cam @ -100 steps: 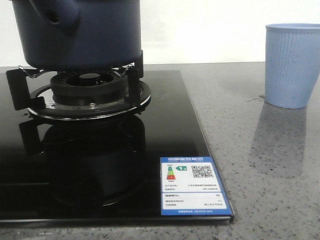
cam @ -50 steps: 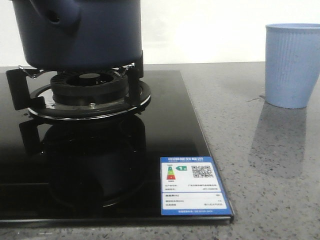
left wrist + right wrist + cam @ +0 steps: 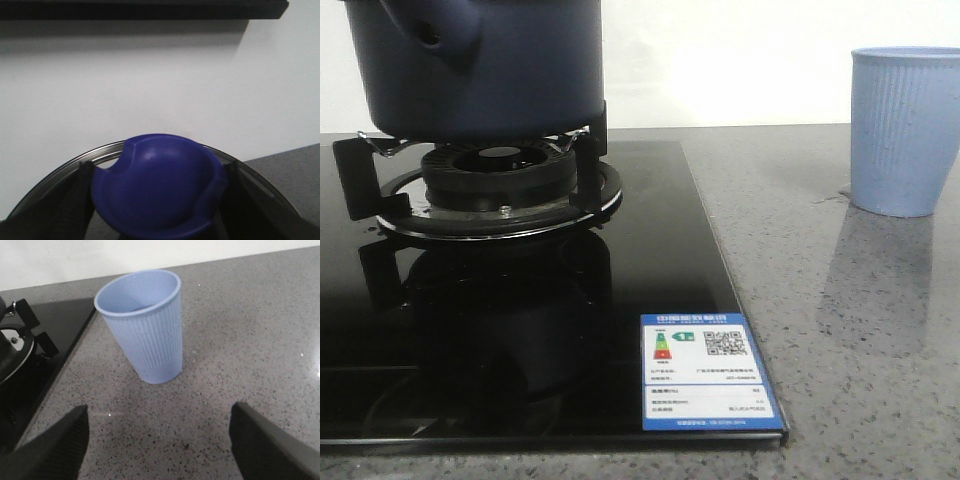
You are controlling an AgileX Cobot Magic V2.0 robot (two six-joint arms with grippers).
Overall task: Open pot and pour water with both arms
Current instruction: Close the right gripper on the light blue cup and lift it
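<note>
Pot (image 3: 490, 65): dark navy, matte, round. We find it on the metal pot support (image 3: 380, 150) of the gas burner (image 3: 495, 170), at the left of the front view, its upper part cut off by the frame. A short hollow-ended stub (image 3: 435, 30) projects from its near side.

Stove top (image 3: 660, 250): black glass, glossy, mirroring pot and burner. An energy-rating label (image 3: 705, 372) with a QR code lies at its near right corner.

Counter (image 3: 850, 350): grey speckled stone, running beneath and to the right of the stove.

Cup (image 3: 905, 130): light blue, ribbed plastic, upright on the counter, well apart from the pot at the right. In the right wrist view we note its open mouth and cannot tell what it contains.

Left gripper (image 3: 155, 210): both dark fingers (image 3: 75, 200) press against the sides of a rounded blue knob (image 3: 157, 190); a metal rim (image 3: 95, 152) curves behind it against the white wall (image 3: 160, 85). We record this gripper as clamped on the knob.

Right gripper (image 3: 160, 440): fingers (image 3: 55, 445) spread wide with nothing between them, poised over the counter near the cup, without contact.

Water: we cannot make out any with certainty.
</note>
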